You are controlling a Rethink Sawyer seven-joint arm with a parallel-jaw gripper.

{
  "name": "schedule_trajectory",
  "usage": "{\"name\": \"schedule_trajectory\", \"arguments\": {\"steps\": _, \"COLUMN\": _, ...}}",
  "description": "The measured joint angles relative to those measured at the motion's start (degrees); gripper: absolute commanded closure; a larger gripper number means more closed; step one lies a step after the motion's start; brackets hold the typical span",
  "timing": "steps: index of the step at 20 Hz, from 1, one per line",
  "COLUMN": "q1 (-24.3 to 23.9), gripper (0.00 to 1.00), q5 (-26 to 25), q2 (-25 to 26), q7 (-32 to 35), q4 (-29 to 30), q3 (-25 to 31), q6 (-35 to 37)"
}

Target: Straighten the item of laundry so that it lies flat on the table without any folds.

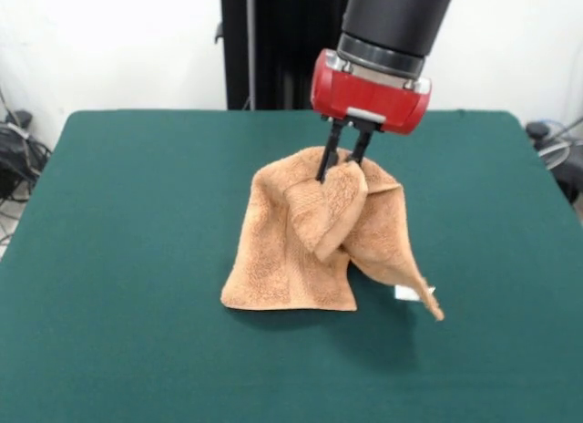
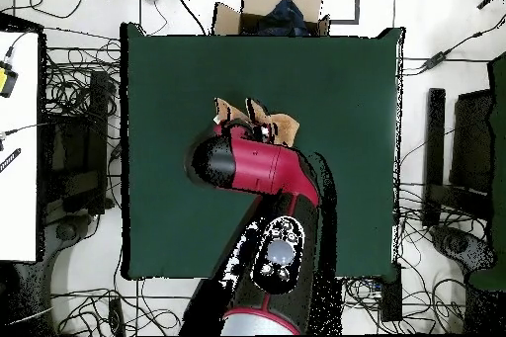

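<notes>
The orange-tan towel (image 1: 301,236) hangs bunched from my gripper (image 1: 341,164) near the middle of the green table (image 1: 127,259). The gripper is shut on the towel's upper edge and lifts it. The towel's lower part rests on the table, with folds and a loose flap in front. One corner droops to the right beside a small white tag (image 1: 407,294). In the overhead view only bits of the towel (image 2: 259,116) show beyond the red arm, which hides the gripper.
A cardboard box (image 2: 269,7) stands off the table's far edge in the overhead view. Cables and equipment lie on the floor around the table. The robot's pedestal (image 1: 273,49) stands behind the table.
</notes>
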Motion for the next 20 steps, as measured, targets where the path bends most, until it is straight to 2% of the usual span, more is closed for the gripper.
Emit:
{"name": "schedule_trajectory", "arguments": {"steps": 12, "q1": 0.03, "gripper": 1.00, "q5": 0.01, "q2": 1.52, "q7": 0.00, "q4": -0.02, "q3": 0.01, "q6": -0.78}}
{"name": "schedule_trajectory", "arguments": {"steps": 13, "q1": 0.05, "gripper": 0.00, "q5": 0.01, "q2": 1.69, "q7": 0.00, "q4": -0.02, "q3": 0.01, "q6": -0.78}}
{"name": "schedule_trajectory", "arguments": {"steps": 20, "q1": 0.12, "gripper": 0.00, "q5": 0.01, "q2": 1.82, "q7": 0.00, "q4": -0.01, "q3": 0.00, "q6": -0.78}}
